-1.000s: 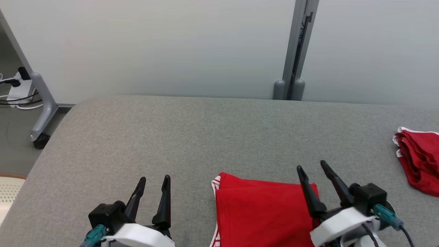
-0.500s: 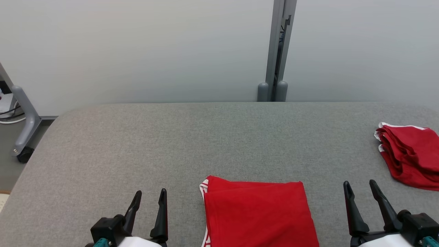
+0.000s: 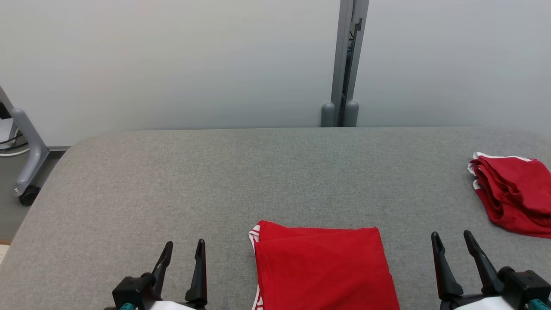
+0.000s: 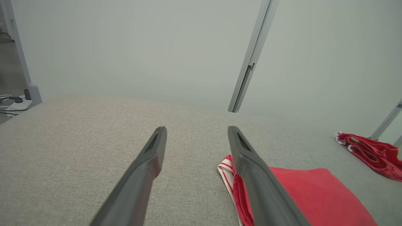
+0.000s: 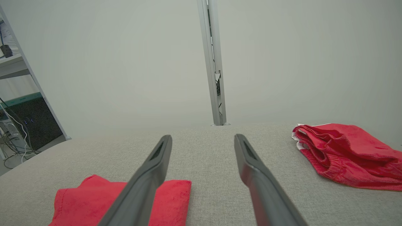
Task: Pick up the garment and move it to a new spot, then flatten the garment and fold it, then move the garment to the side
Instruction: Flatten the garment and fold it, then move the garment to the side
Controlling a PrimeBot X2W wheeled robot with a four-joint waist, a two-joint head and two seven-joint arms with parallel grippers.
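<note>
On grey table (image 3: 215, 172), folded red garment (image 3: 320, 267) btwn wide-open, empty jaws, R wrist view: dark cabinet (image 5: 31, 124).

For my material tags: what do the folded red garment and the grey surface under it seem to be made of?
Folded red garment: soft matte fabric, probably a knit; it lies in limp flat layers, with red-and-white striped trim at its left edge. Grey surface: matte woven cloth with a fine heathered weave; rounded corners suggest padding beneath.
</note>
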